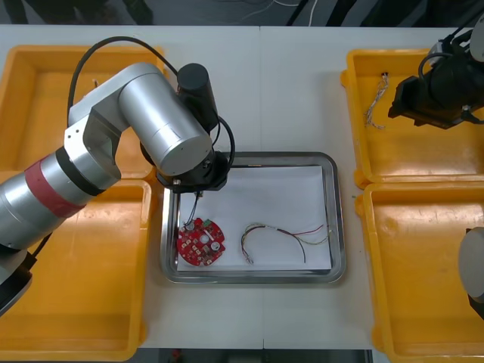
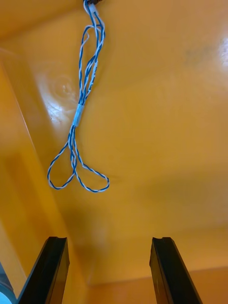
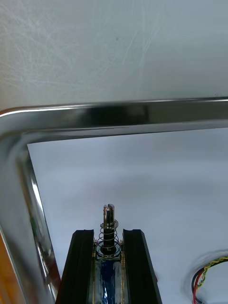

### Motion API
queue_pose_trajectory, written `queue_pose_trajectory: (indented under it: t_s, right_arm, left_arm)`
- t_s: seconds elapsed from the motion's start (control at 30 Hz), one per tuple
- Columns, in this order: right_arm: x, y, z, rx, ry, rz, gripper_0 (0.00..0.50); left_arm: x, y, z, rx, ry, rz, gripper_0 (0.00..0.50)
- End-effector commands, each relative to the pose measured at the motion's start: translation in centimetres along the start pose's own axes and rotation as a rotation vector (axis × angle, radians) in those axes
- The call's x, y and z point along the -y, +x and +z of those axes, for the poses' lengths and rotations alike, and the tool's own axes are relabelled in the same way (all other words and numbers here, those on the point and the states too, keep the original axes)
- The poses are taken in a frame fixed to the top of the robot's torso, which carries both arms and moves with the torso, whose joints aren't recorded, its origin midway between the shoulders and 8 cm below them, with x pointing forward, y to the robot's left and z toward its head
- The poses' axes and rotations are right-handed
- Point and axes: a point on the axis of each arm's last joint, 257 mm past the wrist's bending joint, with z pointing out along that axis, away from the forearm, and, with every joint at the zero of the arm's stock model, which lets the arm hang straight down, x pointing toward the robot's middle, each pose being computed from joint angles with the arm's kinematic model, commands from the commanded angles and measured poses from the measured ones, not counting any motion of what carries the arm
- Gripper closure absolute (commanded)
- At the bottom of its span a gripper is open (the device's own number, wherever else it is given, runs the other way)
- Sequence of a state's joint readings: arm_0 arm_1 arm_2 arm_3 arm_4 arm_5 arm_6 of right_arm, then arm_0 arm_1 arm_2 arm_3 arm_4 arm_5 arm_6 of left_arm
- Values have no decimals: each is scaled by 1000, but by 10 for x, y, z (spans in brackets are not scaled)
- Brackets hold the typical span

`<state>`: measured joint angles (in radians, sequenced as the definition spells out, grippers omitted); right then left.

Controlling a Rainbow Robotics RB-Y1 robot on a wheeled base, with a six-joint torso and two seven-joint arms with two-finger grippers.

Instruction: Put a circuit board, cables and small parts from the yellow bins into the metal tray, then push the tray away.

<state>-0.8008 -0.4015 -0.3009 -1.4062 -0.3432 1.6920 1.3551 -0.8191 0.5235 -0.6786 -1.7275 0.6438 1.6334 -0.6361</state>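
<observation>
front view has my left gripper over the metal tray's far left corner, pinching a small metal part, i judge to drop it clear of the circuit board and red and yellow cable. my right gripper hangs spread wide over the far right yellow bin, short of the blue and white cable.

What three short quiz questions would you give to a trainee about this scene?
1. True or false: the left end effector is shut on a small metal part.
2. Fill in: the right end effector, above the twisted blue and white cable in a yellow plastic bin, is ____.
3. Which lies beside the round red circuit board in the shiny metal tray? A. red and yellow cable B. black cable C. second board
Key: 1 true; 2 open; 3 A.
</observation>
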Motion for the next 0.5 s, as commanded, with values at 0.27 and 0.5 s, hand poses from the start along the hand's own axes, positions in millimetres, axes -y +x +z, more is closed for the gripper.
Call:
queue_pose_trajectory:
  t_s: [0.27, 0.5]
  right_arm:
    - [-4, -47, -44, 112, -12, 59, 0]
    - [-8, -46, -42, 107, -14, 48, 0]
  left_arm:
    - [-19, 8, 19, 33, -18, -34, 500]
    - [-21, 5, 24, 36, -14, -42, 451]
